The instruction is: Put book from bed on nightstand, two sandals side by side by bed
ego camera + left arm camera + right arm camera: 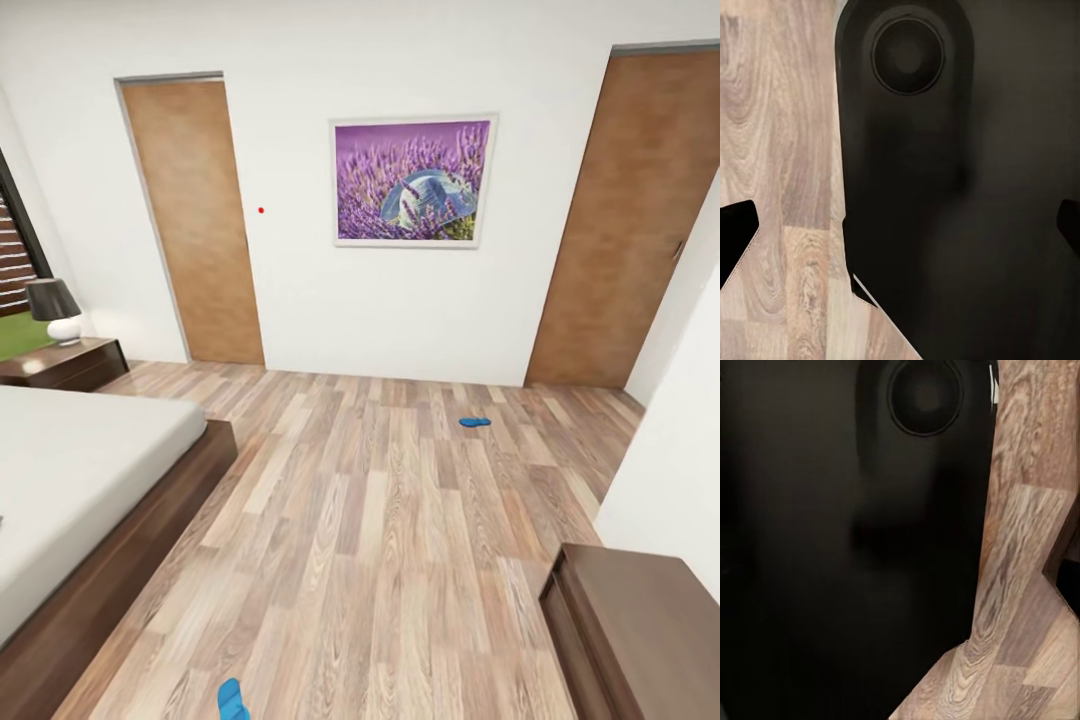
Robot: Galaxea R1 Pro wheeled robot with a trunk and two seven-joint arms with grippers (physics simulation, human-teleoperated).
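The bed [70, 470], with a pale mattress in a dark wooden frame, fills the left of the head view. Behind it against the wall stands a dark nightstand [75, 362]. One blue sandal [475, 422] lies far out on the plank floor toward the right door. The other sandal [232, 698] lies at the near edge of the view, off the bed's foot. The book is out of view. In the left wrist view my left gripper [900, 232] is open over the floor and my dark base. My right gripper [900, 585] is spread the same way, with one fingertip [1066, 577] at the frame's edge.
A black-shaded lamp [55, 310] stands on the nightstand. Two wooden doors [195, 220] [630, 220] flank a purple picture [413, 180] on the far wall. A dark brown cabinet [640, 630] sits near right against a white wall [680, 430]. Open plank floor [380, 520] lies between them.
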